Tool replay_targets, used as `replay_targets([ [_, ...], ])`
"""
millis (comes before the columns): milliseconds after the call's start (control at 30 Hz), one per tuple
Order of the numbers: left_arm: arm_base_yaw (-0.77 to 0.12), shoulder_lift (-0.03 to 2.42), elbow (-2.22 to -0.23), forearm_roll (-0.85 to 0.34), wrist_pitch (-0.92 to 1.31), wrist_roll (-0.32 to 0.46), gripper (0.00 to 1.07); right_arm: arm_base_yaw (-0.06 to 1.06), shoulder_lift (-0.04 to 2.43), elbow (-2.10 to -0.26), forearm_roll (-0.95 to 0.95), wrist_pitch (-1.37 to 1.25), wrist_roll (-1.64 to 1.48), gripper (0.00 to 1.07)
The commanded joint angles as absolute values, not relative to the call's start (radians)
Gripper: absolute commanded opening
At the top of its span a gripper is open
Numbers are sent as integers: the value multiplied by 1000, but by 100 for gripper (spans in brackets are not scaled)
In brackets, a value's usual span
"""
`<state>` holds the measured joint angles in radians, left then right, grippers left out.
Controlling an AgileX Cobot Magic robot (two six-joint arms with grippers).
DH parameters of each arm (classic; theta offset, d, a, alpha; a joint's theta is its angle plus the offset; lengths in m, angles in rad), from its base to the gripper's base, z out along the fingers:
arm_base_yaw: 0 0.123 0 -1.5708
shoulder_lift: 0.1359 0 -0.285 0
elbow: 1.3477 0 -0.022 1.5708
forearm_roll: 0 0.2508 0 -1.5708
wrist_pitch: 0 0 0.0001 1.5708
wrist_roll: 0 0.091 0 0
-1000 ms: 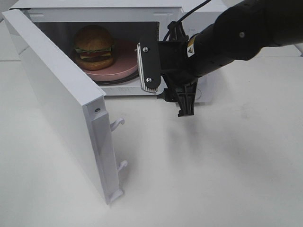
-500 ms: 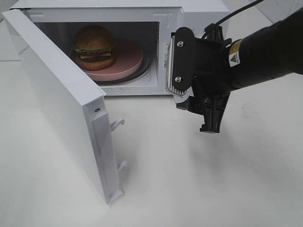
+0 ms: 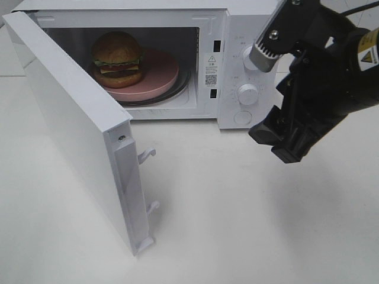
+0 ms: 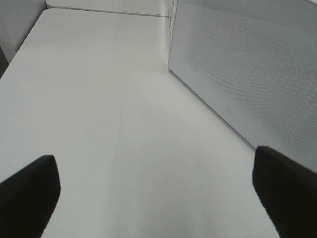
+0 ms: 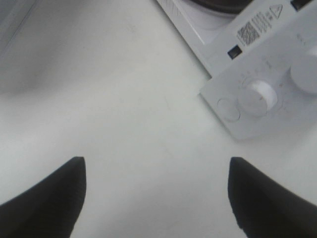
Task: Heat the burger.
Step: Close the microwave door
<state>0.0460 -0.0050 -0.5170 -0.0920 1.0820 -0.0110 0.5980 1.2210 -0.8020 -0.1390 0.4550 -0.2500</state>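
The burger [image 3: 117, 58] sits on a pink plate [image 3: 159, 76] inside the white microwave [image 3: 237, 35], toward the cavity's left side. The microwave's door [image 3: 71, 124] stands wide open, swung out to the left. My right gripper [image 3: 272, 103] hangs open in front of the control panel, well right of the cavity, with nothing between its fingers. The right wrist view shows that right gripper [image 5: 156, 198] above bare table, with a knob [image 5: 258, 96] ahead. My left gripper [image 4: 156, 198] is open and empty over the table; the exterior view does not show it.
Two round knobs [image 3: 247, 93] and a button sit on the control panel, right of the cavity. In the left wrist view a white perforated panel [image 4: 247, 64] of the microwave stands close on one side. The white table [image 3: 237, 225] spreads in front.
My right gripper has drawn back from the cavity's mouth, moving right and up to the front of the control panel. The burger, plate and door have not moved.
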Motion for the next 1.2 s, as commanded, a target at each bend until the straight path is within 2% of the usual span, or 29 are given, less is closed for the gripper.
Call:
replay_targets([
  [33,48,-21,-515,-96,1069,-9,98,596,1164,-798,-110,620,-89,77],
  [133,48,-21,-515,-96,1069,-9,98,596,1151,-798,-109,653,-52,77],
  [200,48,-21,-515,-96,1069,-9,98,596,1095,-798,-114,788,63,76],
  [567,48,-21,-515,-96,1069,-9,98,596,926,-798,-112,1049,92,76],
  [933,48,-21,-515,-96,1069,-9,98,596,745,-797,-112,1136,104,76],
  [1200,48,-21,-515,-96,1069,-9,98,570,571,-723,-112,1151,120,76],
])
